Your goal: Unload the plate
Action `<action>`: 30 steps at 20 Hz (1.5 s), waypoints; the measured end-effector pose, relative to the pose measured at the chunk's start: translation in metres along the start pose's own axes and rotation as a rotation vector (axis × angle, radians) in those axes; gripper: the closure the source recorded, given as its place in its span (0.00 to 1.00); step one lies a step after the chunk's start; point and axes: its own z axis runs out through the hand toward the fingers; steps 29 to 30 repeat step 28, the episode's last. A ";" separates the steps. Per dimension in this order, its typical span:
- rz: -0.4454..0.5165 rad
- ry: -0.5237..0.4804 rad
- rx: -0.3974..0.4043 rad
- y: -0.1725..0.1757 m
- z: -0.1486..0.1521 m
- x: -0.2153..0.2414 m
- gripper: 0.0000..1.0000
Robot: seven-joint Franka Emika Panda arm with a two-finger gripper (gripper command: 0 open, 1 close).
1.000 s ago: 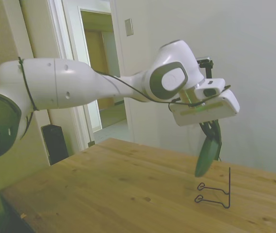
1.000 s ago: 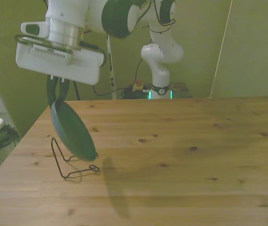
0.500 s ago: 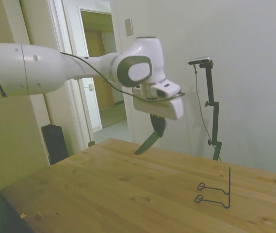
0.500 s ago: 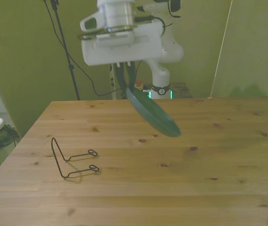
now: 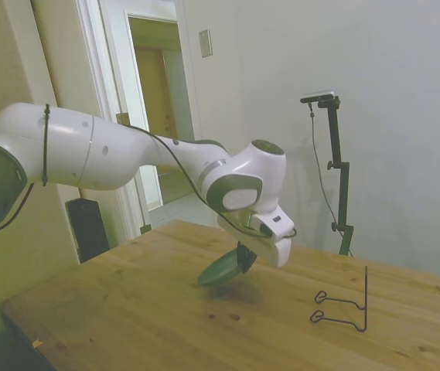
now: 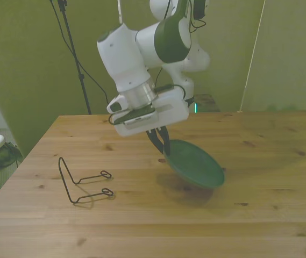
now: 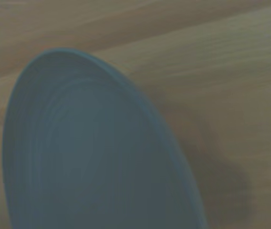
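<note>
The green plate hangs tilted, nearly flat, just above the middle of the wooden table. My gripper is shut on its rim at the edge nearer the robot. From the side the plate shows as a thin tilted disc under the gripper, with its shadow on the wood below. Up close the plate fills the lower left of the wrist view, its inside ringed and bare. The black wire rack stands without a plate at the front view's left.
The wire rack sits near the table's edge in the side view, well apart from the plate. An open doorway lies behind the table.
The arm has carried the plate from the rack across to the table's middle, lowered it, and tipped it from nearly upright to nearly flat.
</note>
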 end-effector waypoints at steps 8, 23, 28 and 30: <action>0.011 0.009 -0.043 0.015 0.030 0.017 0.00; 0.005 0.029 -0.053 0.007 -0.025 0.000 0.00; 0.057 0.083 -0.141 -0.022 -0.125 -0.051 0.00; 0.057 0.083 -0.141 -0.022 -0.125 -0.051 0.00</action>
